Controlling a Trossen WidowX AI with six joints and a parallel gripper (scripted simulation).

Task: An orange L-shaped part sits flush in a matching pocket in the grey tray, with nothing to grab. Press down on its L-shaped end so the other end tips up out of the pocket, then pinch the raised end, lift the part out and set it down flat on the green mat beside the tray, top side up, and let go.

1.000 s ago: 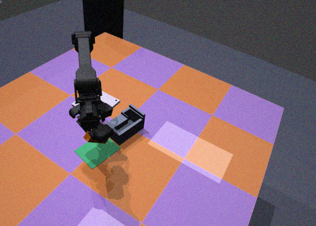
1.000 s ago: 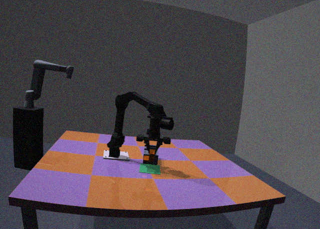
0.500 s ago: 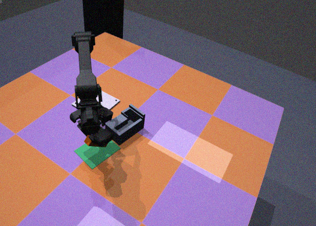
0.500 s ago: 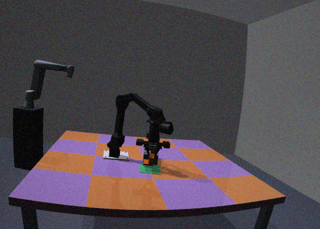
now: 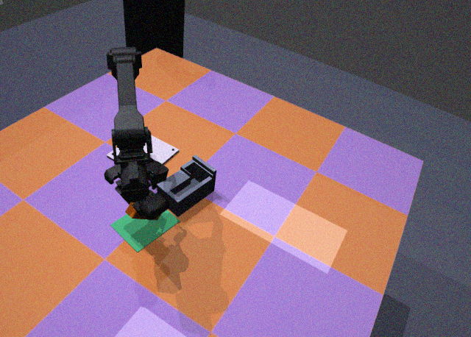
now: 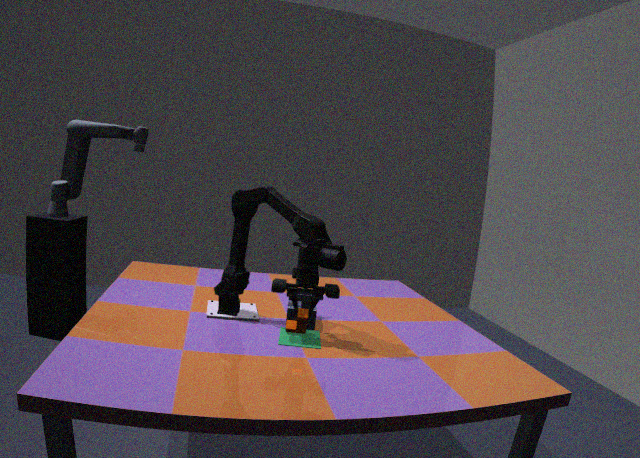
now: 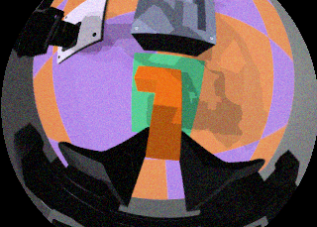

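The orange L-shaped part (image 5: 130, 210) (image 6: 293, 325) (image 7: 168, 85) is held above the green mat (image 5: 138, 245) (image 6: 313, 342) (image 7: 140, 118). My gripper (image 7: 163, 132) is shut on the part's straight end, and its L-shaped end points away from the fingers in the wrist view. The part looks tilted; a small gap to the mat seems to remain, though its exact height is hard to tell. The grey tray (image 5: 192, 196) (image 7: 163, 24) stands beside the mat, and its pocket shows empty in the top view. The fingertips are mostly hidden in the top and exterior views.
A white base plate (image 5: 167, 151) (image 6: 248, 312) (image 7: 94, 24) lies under the arm's base, to the side of the tray. A second grey arm (image 6: 74, 158) stands on a black pedestal (image 6: 55, 272) beyond the table. Light patches and arm shadows fall on the checkered table (image 5: 304, 310).
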